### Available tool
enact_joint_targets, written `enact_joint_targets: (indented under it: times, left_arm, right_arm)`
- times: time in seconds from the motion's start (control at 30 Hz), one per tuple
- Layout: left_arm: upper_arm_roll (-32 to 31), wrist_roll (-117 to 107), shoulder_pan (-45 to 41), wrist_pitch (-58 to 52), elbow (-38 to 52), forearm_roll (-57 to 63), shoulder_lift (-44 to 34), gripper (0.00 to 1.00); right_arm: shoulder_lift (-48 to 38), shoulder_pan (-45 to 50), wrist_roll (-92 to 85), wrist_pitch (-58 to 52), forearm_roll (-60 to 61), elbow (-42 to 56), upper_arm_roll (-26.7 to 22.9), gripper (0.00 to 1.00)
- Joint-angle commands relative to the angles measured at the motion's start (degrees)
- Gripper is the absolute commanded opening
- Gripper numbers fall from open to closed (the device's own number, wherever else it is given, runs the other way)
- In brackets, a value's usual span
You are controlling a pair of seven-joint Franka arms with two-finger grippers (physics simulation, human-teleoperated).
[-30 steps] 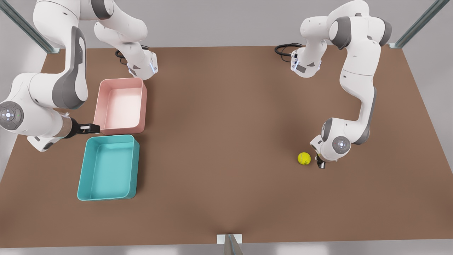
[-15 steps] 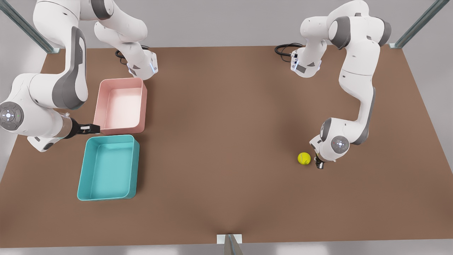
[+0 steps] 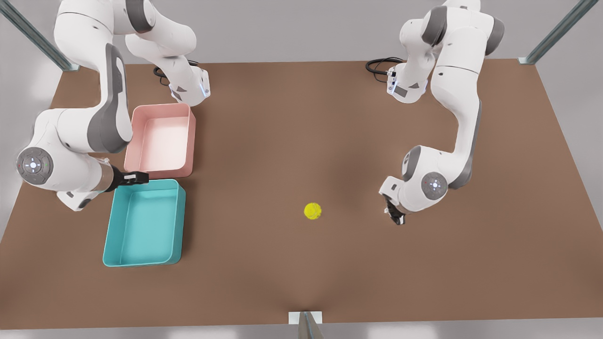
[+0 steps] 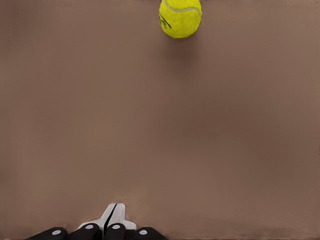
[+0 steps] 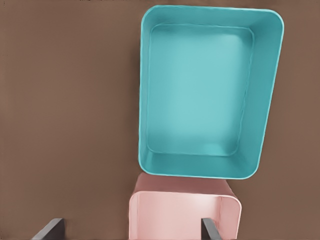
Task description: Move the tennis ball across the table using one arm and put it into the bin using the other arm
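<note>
Yellow-green tennis ball has left its spot beside the left gripper and now sits mid-table, well apart from it. Left fingers pressed together, holding nothing. Right gripper, spread wide, has shifted over the teal bin rim. Push likely done; pickup next.

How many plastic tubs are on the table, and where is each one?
2. The teal bin lies near the table's edge at the front view's left. The pink tub lies directly behind it, almost touching. Neither holds anything.
</note>
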Motion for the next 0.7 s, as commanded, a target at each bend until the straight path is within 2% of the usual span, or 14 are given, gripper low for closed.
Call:
enact_joint_targets:
  times: [0.0,0.1,0.13,0.17,0.2,0.23,0.27,0.53,0.67]
  left_arm:
    - [0.83,-34.03,-0.07,-24.29,8.14,5.24,-1.34,0.21]
    - [1.18,-55.11,0.72,-49.32,27.03,5.86,-4.33,0.21]
    - [1.7,-55.75,2.73,-55.22,30.3,5.42,-5.82,0.32]
    - [1.62,-56.0,2.57,-56.29,26.29,7.25,-8.71,1.0]
    - [1.62,-69.73,2.57,-52.45,23.98,9.82,-10.65,1.0]
    - [3.1,-90.67,2.83,-46.73,21.44,1.06,-13.2,1.0]
    - [6.28,-90.64,2.48,-41.54,15.37,-2.93,-17.51,1.0]
    - [6.63,-87.47,2.92,-42.06,16.94,-2.4,-12.59,1.0]
    - [6.54,-87.47,2.83,-42.14,16.77,-2.14,-12.15,1.0]
  right_arm:
    - [3.42,7.24,12.52,7.6,2.62,0.86,0.1,1.0]
    - [6.76,13.48,21.67,13.67,2.97,1.04,0.1,1.0]
    - [7.11,14.45,22.99,14.46,2.97,1.04,0.1,1.0]
    - [7.64,14.8,25.54,15.51,3.14,1.04,0.19,1.0]
    - [7.99,16.29,27.64,16.74,3.05,1.04,0.1,1.0]
    - [9.31,17.35,30.28,18.59,3.05,1.21,0.19,1.0]
    - [10.63,18.23,31.08,20.78,3.05,1.21,0.1,1.0]
    - [18.45,18.14,32.22,32.22,5.95,0.95,0.1,1.0]
    - [19.33,19.02,32.22,37.58,6.13,-3.97,0.1,1.0]
